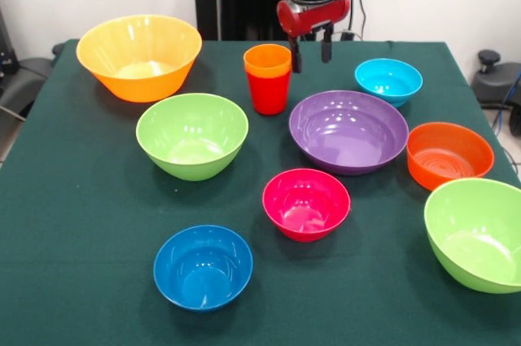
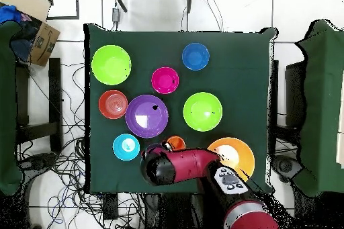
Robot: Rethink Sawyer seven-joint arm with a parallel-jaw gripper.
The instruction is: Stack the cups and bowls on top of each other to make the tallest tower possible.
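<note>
where the green tabletop [image 1: 73, 224] meets its near edge, the dark blue bowl [image 1: 203, 267] sits left of middle, and a lime green bowl [image 1: 478, 233] fills the near right corner. behind them the small pink bowl [image 1: 306, 203] stands about mid-table, with the orange bowl [image 1: 449, 154] by the right edge. farther back, the wide purple bowl [image 1: 348, 130] sits beside the second lime green bowl [image 1: 192, 134]. toward the far edge stands the tower [image 1: 267, 79], so far only an orange cup nested in a red cup, with the light blue bowl [image 1: 388, 81] to its right and the large yellow-orange bowl [image 1: 139, 56] in the far left corner. the gripper [image 1: 311, 51] hangs just right of the tower, fingers parted, holding nothing.
</note>
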